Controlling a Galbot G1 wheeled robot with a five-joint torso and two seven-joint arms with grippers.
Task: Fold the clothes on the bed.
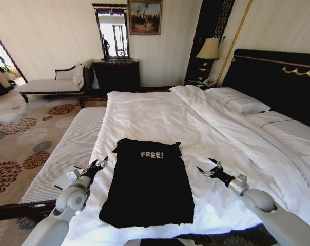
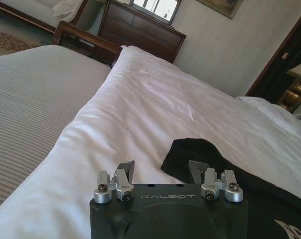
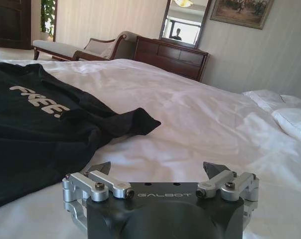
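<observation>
So the black T-shirt [image 1: 149, 184] is laid out flat on the white duvet [image 1: 160, 118] near the foot of the bed [image 1: 278, 77], chest side up, with the small white "FREE!" print readable from the head view. It's short-sleeved and looks like soft fabric, mostly smooth through the body with a few gentle ripples. The collar end points toward the far side of the bed and the hem sits close to the robot. Both sleeves are sticking out a little at the top corners (the one on the robot's right comes to a floppy point in the right wrist view).

The left tool [image 1: 97, 166] sits just beside the shirt's left edge, up by the left sleeve, low over the duvet. Its fingers [image 2: 126, 172] are spread apart and nothing is between them; in the left wrist view the sleeve's rounded black edge lies right ahead of the far finger.

The right tool [image 1: 209, 168] is on the other side, near the shirt but apart from it, with bare white duvet between. Its fingers [image 3: 218, 172] are also spread wide, holding nothing, and the sleeve tip lies ahead of it.

Pillows [image 1: 237, 100] are up by the dark headboard on the right. A dark wooden dresser [image 1: 116, 74] with a mirror stands against the back wall, and a pale chaise [image 1: 52, 84] sits off to the left.
</observation>
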